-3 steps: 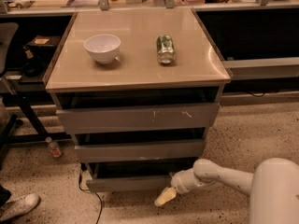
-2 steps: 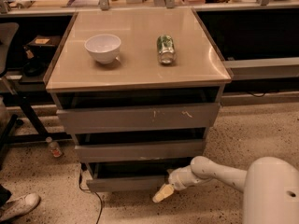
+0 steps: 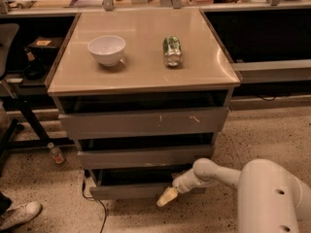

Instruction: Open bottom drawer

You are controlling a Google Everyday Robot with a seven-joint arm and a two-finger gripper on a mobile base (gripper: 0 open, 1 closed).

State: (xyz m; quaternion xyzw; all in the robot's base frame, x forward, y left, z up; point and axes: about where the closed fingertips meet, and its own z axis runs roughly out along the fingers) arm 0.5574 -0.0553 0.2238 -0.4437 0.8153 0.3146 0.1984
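A: Entry, the drawer [image 3: 129, 191]. It is the lowest of three grey fronts under the desk's [image 3: 146, 76] front edge, just above the floor. Plain, no handle, no marks, shortest and narrowest of the three. A dark gap shows above its top edge. It may stand slightly out; I cannot say for sure from this angle.

B: Gripper [image 3: 167, 196]?

A: Pale yellow tip, low down, below the desk's front edge and toward its right corner. It lies against the right part of the drawer front, at or just under its lower edge. Whether it is open or closed, I cannot tell. It holds nothing that I can see. The white arm [image 3: 214, 173] reaches in from the right.

B: Other fronts?

A: The mid-height front [image 3: 141, 158] sits directly above. The tallest front [image 3: 143, 123] is on top, with white scratches right of centre.

B: On the desk?

A: A white bowl [image 3: 106, 49] toward the left edge and a green can [image 3: 172, 51] on its side near the middle, well apart.

B: Floor?

A: A small bottle [image 3: 56, 153] beyond the front left corner, a dark cable [image 3: 101, 211] below the drawer's left end, a white shoe [image 3: 19, 214] far left.
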